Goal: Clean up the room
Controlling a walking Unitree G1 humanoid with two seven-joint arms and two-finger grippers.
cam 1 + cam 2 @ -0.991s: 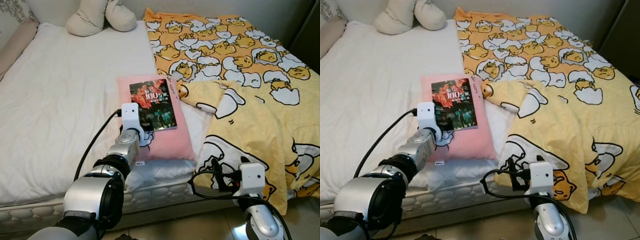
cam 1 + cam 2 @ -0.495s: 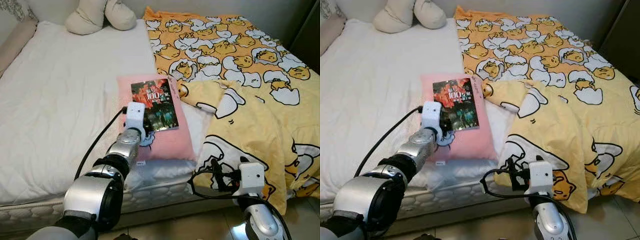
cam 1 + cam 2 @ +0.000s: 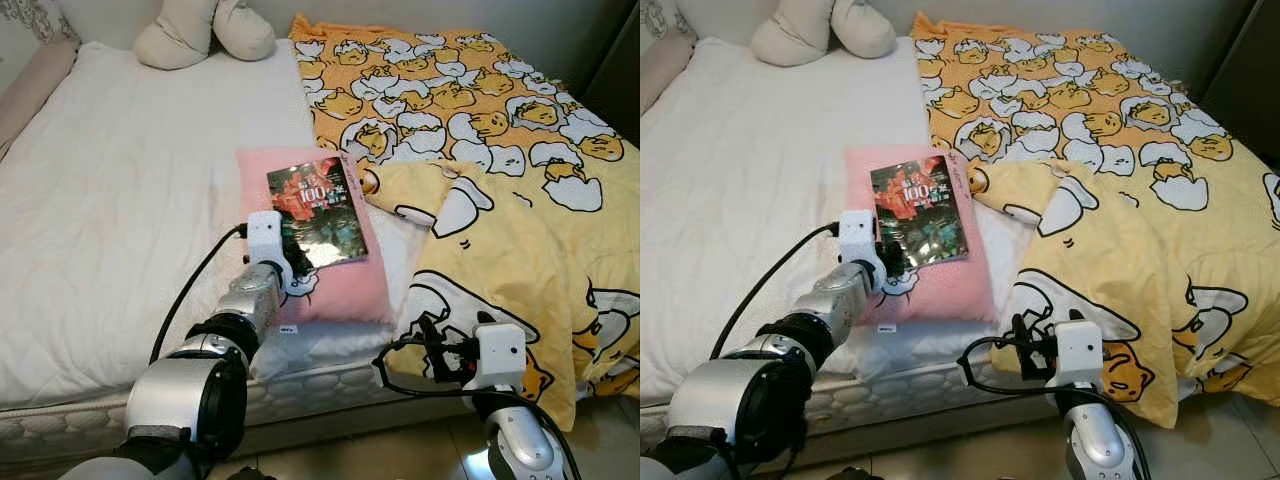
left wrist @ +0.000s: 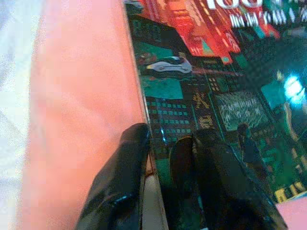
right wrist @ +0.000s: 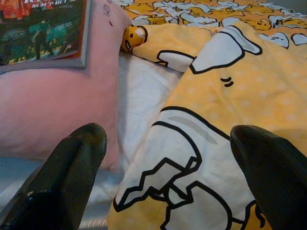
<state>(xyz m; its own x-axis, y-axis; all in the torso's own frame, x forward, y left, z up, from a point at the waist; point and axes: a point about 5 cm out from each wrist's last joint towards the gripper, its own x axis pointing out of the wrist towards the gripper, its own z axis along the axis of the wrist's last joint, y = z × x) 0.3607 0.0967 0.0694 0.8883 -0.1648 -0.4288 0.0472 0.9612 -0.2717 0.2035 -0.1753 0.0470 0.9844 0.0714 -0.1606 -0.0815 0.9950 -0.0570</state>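
A book [image 3: 318,212] with a dark red and green cover lies on a pink pillow [image 3: 345,285] near the bed's front edge. My left gripper [image 3: 296,268] is partly open at the book's near left corner. In the left wrist view, one black finger [image 4: 125,182] sits along the book's edge and the other presses on the cover [image 4: 211,86]. My right gripper [image 3: 432,350] hangs open lower down, in front of the mattress edge. It faces the yellow blanket [image 5: 230,96] with nothing between its fingers.
The yellow egg-print blanket [image 3: 500,200] covers the bed's right half and drapes over the front edge. Two cream cushions [image 3: 205,30] lie at the head of the white mattress [image 3: 120,200]. A strip of tiled floor [image 3: 420,450] runs below the bed.
The book has shifted slightly to the right and turned a little on the pillow, with my left gripper on its corner. The right arm has barely moved.
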